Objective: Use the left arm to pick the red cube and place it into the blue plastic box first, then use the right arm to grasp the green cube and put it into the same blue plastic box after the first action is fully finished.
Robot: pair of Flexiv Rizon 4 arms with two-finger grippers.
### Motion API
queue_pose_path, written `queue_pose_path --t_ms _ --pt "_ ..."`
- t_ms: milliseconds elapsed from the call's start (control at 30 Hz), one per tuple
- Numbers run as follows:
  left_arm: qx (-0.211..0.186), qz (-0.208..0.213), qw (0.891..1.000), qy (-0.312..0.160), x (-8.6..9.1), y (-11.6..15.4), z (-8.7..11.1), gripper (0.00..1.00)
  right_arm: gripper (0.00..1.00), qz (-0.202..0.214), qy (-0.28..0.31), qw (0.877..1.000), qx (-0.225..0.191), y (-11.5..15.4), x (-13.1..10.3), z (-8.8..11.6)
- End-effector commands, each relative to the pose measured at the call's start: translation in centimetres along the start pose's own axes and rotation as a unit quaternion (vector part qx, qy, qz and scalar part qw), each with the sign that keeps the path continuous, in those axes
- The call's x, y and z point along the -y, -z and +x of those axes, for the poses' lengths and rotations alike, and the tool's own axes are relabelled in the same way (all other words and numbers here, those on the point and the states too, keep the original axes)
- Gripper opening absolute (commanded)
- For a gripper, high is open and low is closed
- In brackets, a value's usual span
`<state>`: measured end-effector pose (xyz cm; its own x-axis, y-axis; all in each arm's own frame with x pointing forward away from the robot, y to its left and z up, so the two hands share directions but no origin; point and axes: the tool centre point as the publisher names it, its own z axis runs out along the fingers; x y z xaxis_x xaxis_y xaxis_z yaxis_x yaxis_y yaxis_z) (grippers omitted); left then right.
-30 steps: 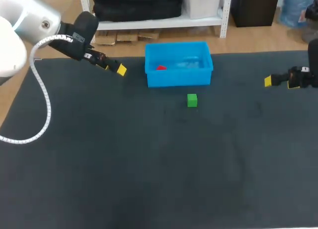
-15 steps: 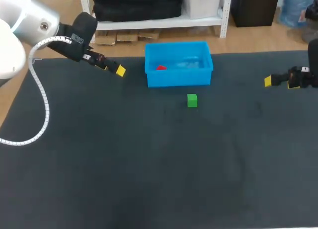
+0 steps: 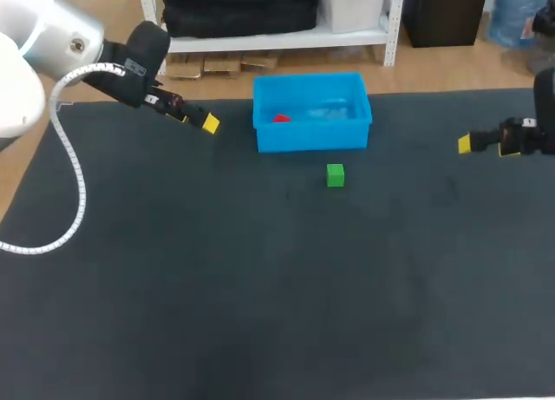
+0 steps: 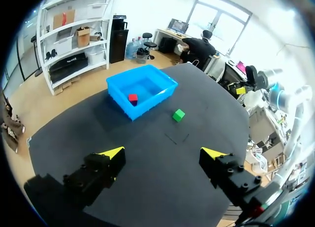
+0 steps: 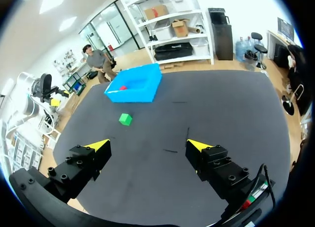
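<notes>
Red cube (image 3: pixel 281 118) lies inside the blue box (image 3: pixel 312 140), toward its left end. Green cube (image 3: pixel 336 175) sits on the dark table (image 3: pixel 217 287) just in front of the box, apart from it. Left gripper (image 4: pixel 163 153): fingers spread wide, nothing held, above the table left of the box. Right gripper (image 5: pixel 147 144): fingers also wide apart, nothing held, well to the right of box and green cube

Head view high behind, downward; wrist views from opposite sides, blue box (image 3: pixel 312 136) in all.
</notes>
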<state>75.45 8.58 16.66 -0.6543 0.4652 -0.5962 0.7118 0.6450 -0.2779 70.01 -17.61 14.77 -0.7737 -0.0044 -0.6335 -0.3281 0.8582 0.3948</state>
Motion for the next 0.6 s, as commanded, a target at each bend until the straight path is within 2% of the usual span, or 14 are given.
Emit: queue_pose_path --t_ms 33,267,600 --pt "0.003 0.001 1.000 -0.001 0.0 0.0 0.1 1.00 1.00 0.041 -0.005 0.999 -0.003 -1.1 -1.6 -0.4" --pt "0.003 0.001 1.000 -0.001 0.0 0.0 0.1 1.00 1.00 0.068 -0.005 0.998 -0.012 -1.8 -3.8 -0.9" --pt "0.003 0.001 1.000 -0.001 0.0 0.0 0.1 1.00 1.00 0.094 -0.014 0.995 -0.040 -2.6 -5.3 -1.1"
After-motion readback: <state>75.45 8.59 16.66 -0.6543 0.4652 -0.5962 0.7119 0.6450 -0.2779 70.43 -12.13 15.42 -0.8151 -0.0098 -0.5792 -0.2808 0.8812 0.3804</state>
